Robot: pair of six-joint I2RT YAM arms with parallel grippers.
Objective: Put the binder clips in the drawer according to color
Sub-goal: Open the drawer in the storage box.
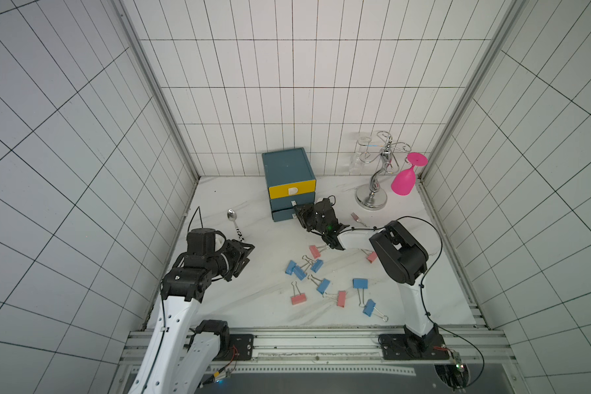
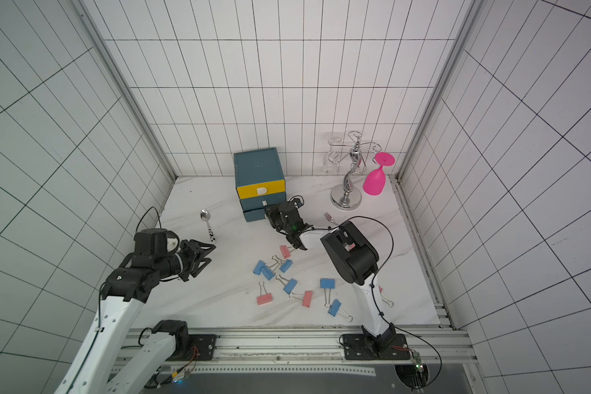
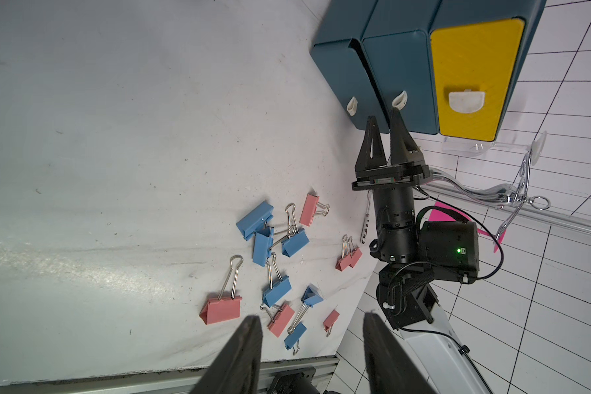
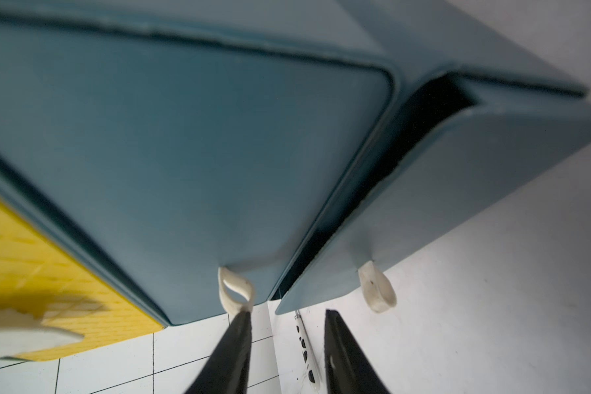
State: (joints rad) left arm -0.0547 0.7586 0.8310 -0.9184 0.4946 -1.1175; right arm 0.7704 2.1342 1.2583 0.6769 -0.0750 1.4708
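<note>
Several blue and salmon-pink binder clips lie scattered mid-table, among them a pink one (image 1: 298, 299) (image 3: 223, 309) and a blue one (image 1: 360, 283) (image 2: 327, 283). The teal drawer cabinet (image 1: 288, 166) (image 2: 258, 166) stands at the back, with a yellow top drawer (image 3: 476, 61) and two teal drawers below. The lowest drawer (image 4: 458, 187) stands slightly ajar. My right gripper (image 1: 296, 212) (image 4: 287, 312) is open at the drawer fronts. One of its fingertips (image 4: 240, 325) touches the middle drawer's white loop handle (image 4: 234, 290). My left gripper (image 1: 245, 258) (image 3: 309, 319) hovers open and empty left of the clips.
A spoon (image 1: 234, 221) lies left of the cabinet and a fork (image 1: 358, 219) right of it. At the back right a chrome glass rack (image 1: 372, 191) holds a pink goblet (image 1: 404, 180) and a clear glass (image 1: 359, 155). Tiled walls close in three sides.
</note>
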